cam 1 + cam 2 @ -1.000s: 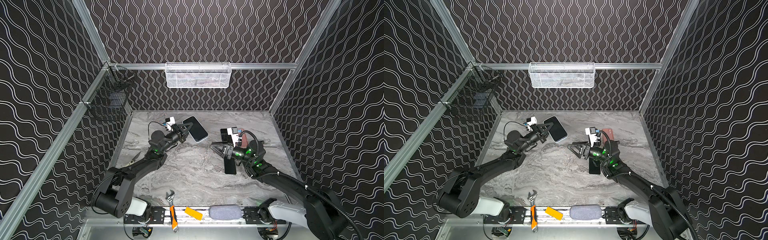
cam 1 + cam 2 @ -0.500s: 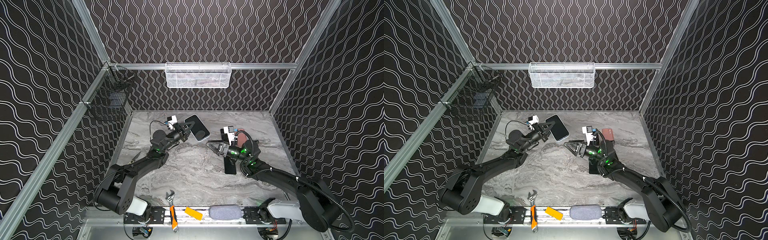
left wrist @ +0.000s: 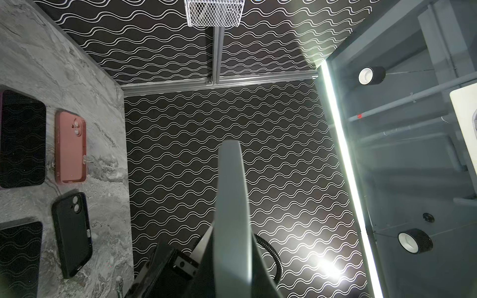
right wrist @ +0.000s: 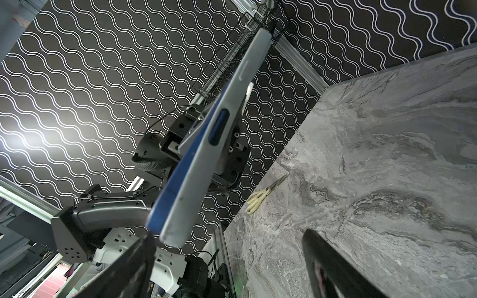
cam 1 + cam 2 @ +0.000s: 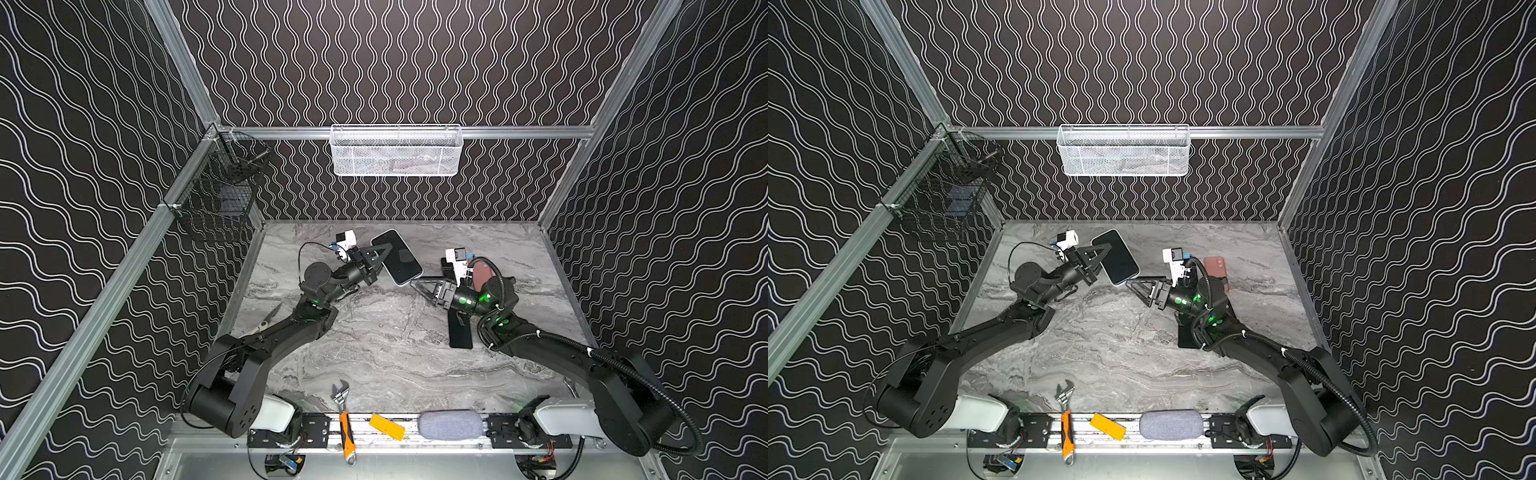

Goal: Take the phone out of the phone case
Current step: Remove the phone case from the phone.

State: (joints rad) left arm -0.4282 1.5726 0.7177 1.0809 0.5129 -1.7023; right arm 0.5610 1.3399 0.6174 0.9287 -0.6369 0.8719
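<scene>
My left gripper (image 5: 380,254) is shut on the phone (image 5: 397,257) in its pale grey phone case and holds it tilted above the back of the table. The same grip shows in a top view, with the left gripper (image 5: 1096,255) on the phone (image 5: 1116,257). From the left wrist view only the case's edge (image 3: 232,201) shows, rising from the left gripper (image 3: 232,271). My right gripper (image 5: 417,290) (image 5: 1136,291) stands open just right of the phone's lower corner. Seen from the right wrist, the right gripper (image 4: 229,258) is wide open, and one finger (image 4: 139,258) lies close beside the end of the phone (image 4: 206,144).
On the table under the right arm lie a pink case (image 5: 482,270) (image 3: 71,149) and a black case (image 5: 459,332) (image 3: 72,232). Scissors (image 5: 266,322) lie by the left wall. A wrench (image 5: 343,399) lies at the front edge. A white basket (image 5: 397,151) hangs on the back wall.
My right gripper has moved left, toward the phone's lower corner, with its jaws still open. The left gripper has kept its grip and shifted the phone only slightly.
</scene>
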